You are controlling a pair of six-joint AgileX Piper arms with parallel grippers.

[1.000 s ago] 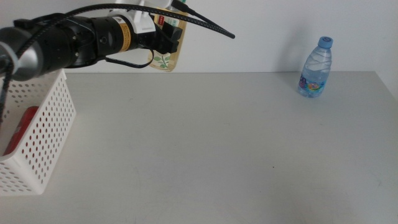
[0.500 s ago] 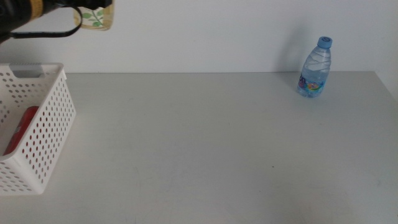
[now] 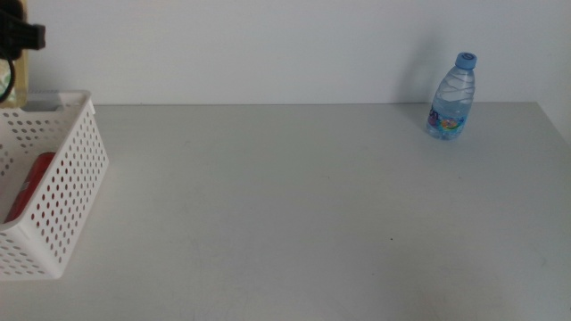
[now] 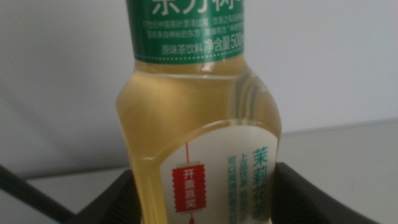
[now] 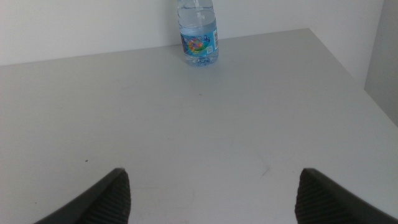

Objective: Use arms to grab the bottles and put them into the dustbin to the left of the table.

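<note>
Tea bottle (image 4: 199, 124) over dustbin (image 3: 62, 169), clamped in our left gripper (image 4: 205, 196).
Next we lower and release it beside the red can (image 3: 31, 178); our right gripper (image 5: 211, 193) waits open, facing the water bottle (image 3: 452, 96).

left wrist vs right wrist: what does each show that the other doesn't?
Left wrist only: the yellow tea bottle with its green label, clamped in the left gripper, filling the frame. Right wrist only: the clear water bottle standing at the table's far edge, beyond the open right gripper. Both: the grey-white table and white wall.
</note>
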